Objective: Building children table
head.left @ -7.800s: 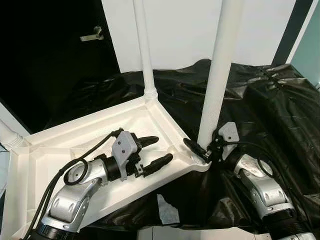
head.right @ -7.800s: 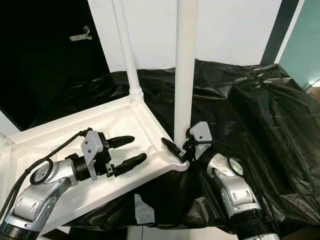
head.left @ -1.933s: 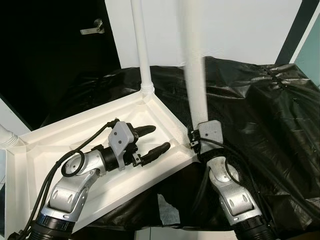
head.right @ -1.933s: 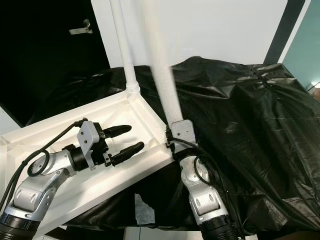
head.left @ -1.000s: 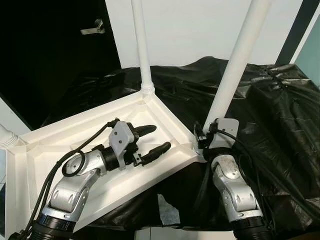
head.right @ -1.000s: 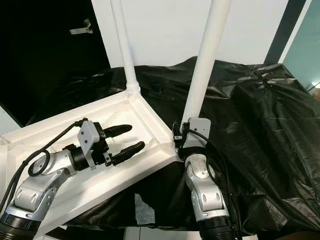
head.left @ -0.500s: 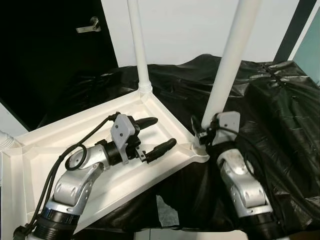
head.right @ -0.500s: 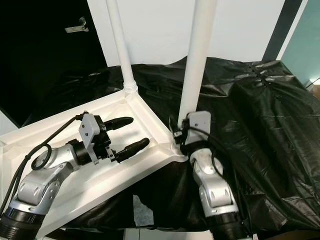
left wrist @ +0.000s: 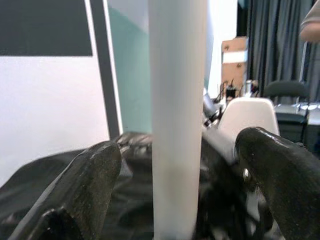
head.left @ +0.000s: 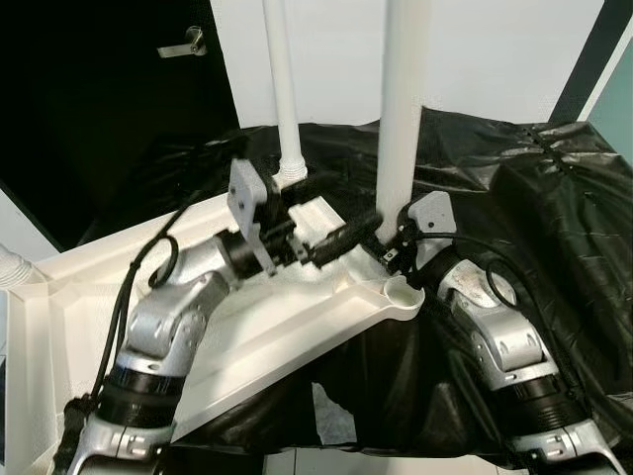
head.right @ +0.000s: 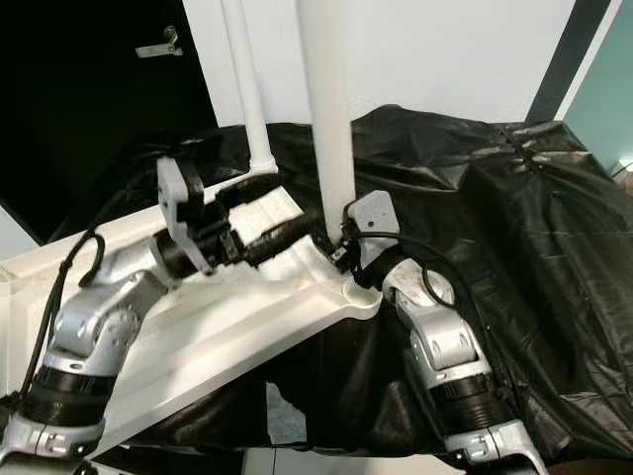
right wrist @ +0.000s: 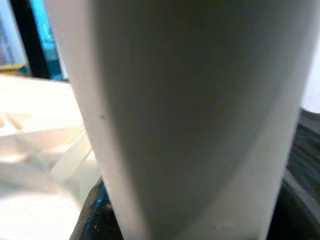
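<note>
The white table top (head.left: 247, 327) lies upside down on the black sheet, with one white leg (head.left: 285, 99) standing in its far corner. My right gripper (head.left: 389, 240) is shut on the lower end of a second white leg (head.left: 406, 109) and holds it upright just behind the round corner socket (head.left: 404, 291), which shows open. My left gripper (head.left: 331, 233) is raised beside this leg. In the left wrist view the leg (left wrist: 177, 115) stands between my open left fingers (left wrist: 85, 185), apart from both. The same leg (right wrist: 190, 115) looms close in the right wrist view.
A black sheet (head.left: 534, 198) covers the surface to the right and behind. A dark door with a handle (head.left: 183, 45) is at the left, a white wall behind. Another white leg end (head.left: 15, 269) pokes in at the left edge. A pale scrap (head.left: 331, 414) lies below the table top.
My left gripper has swung up and across from the table top's inside to straddle the held leg. The right gripper has brought the leg from a tilt to upright, back from the corner socket.
</note>
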You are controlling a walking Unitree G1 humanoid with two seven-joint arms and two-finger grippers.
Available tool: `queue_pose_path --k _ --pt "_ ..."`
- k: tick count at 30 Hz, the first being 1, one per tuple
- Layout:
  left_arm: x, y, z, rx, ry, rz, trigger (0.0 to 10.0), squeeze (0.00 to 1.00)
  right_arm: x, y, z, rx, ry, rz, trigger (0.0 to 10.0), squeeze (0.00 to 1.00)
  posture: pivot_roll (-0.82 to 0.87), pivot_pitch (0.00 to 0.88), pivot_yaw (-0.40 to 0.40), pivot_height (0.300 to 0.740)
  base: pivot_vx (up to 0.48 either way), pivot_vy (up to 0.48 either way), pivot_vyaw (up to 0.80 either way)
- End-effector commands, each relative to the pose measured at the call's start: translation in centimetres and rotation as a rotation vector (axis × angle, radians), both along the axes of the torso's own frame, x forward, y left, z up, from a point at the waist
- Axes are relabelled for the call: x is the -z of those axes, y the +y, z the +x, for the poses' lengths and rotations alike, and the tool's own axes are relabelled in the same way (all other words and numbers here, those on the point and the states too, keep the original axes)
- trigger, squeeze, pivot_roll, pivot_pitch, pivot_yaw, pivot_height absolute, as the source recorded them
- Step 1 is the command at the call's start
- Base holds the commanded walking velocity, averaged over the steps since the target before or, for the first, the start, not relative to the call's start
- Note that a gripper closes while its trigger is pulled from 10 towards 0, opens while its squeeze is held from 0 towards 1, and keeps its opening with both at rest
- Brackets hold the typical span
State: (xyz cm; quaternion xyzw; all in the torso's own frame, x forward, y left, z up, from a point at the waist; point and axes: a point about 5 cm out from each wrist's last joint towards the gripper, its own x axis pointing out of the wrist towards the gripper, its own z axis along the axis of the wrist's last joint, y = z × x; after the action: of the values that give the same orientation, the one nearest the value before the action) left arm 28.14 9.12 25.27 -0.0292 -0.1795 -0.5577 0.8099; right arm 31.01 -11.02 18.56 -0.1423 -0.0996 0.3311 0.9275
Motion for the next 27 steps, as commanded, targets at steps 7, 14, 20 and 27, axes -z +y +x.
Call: queue_pose_path --k 7,14,20,27 --pt "-1.2 -0.5 -0.2 0.093 -0.044 0.009 10.0 0.0 -0.2 0.7 0.0 -0.13 0.012 -0.046 10.0 0.0 -0.02 0.0 0.006 0.74 0.0 0.0 0.0" --pt "-1.6 -1.7 0.1 0.128 -0.081 0.061 4.8 0.0 0.5 1.4 -0.5 -0.276 0.057 -0.132 10.0 0.0 -0.02 0.0 0.006 0.74 0.0 0.0 0.0" --pt "-1.7 -1.8 0.1 0.16 -0.069 0.062 0.0 0.0 0.6 1.7 -0.5 -0.307 0.048 -0.156 10.0 0.0 -0.02 0.0 0.005 0.74 0.0 0.0 0.0" --pt "-1.7 -1.7 0.4 0.154 -0.059 0.091 0.0 0.0 0.5 1.6 -0.2 -0.302 0.047 -0.157 10.0 0.0 -0.02 0.0 0.011 0.74 0.0 0.0 0.0"
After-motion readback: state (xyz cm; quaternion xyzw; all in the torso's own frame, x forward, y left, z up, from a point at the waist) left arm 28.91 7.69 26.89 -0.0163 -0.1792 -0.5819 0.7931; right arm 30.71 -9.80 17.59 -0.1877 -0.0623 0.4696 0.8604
